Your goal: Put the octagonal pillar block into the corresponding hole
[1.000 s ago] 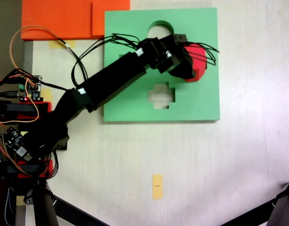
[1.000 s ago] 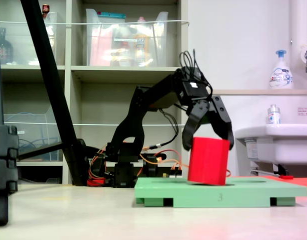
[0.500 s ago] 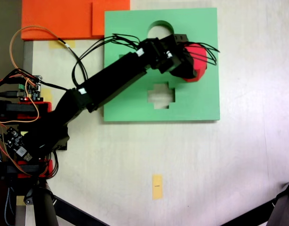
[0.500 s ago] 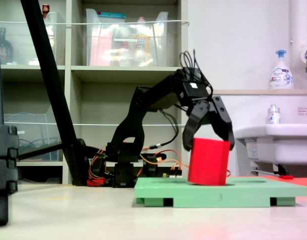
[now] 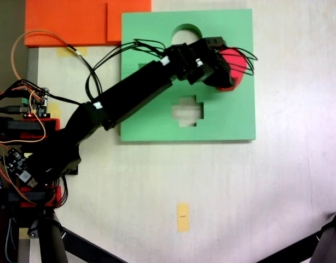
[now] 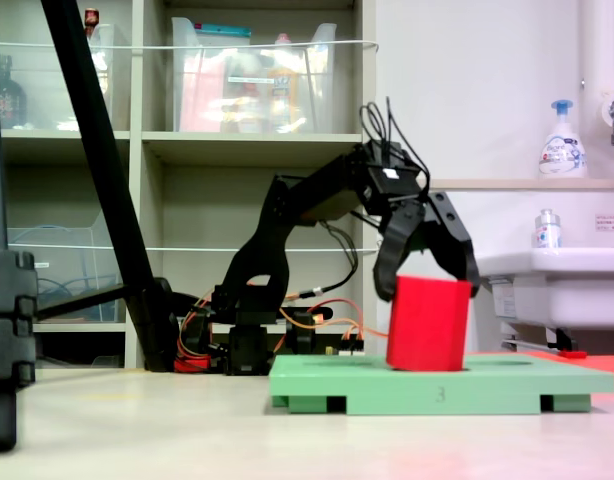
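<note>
— Where's the block point(image 6: 428, 324) now?

— Upright on the green board point(image 5: 233, 118), at about three o'clock from the board's middle in the top-down view, standing proud of the surface. The hole beneath it is hidden.

— And the gripper point(image 6: 427, 283)?

— Closed, straddling the block's top, jaws against its sides in the low side view. The cross cutout point(image 5: 187, 111) sits at six o'clock.

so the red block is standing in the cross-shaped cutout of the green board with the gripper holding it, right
Not the cross. In the fixed view from above, the cross-shaped cutout is bare; the red octagonal block stands nearer the green board's right edge. The gripper is holding it by its top.
</note>
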`<state>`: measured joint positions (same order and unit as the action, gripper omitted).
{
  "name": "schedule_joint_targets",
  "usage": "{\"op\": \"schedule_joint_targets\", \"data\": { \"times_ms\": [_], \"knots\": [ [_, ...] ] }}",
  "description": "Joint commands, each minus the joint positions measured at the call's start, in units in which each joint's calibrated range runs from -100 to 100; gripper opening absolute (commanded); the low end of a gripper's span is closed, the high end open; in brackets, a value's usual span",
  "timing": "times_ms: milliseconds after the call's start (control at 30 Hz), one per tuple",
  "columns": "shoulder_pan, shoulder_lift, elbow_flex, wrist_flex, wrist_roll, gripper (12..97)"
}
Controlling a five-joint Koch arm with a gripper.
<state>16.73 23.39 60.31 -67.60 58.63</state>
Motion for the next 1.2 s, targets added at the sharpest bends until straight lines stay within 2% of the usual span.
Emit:
{"op": "schedule_joint_targets", "data": {
  "times_ms": [0, 933, 1167],
  "knots": [
    [0.0, -1.05, 5.59, 6.02, 0.44, 44.9],
    [1.51, 3.14, 6.59, 7.94, 0.73, 45.2],
    [1.12, 4.4, 6.49, 8.52, 3.81, 50.1]
  ]
}}
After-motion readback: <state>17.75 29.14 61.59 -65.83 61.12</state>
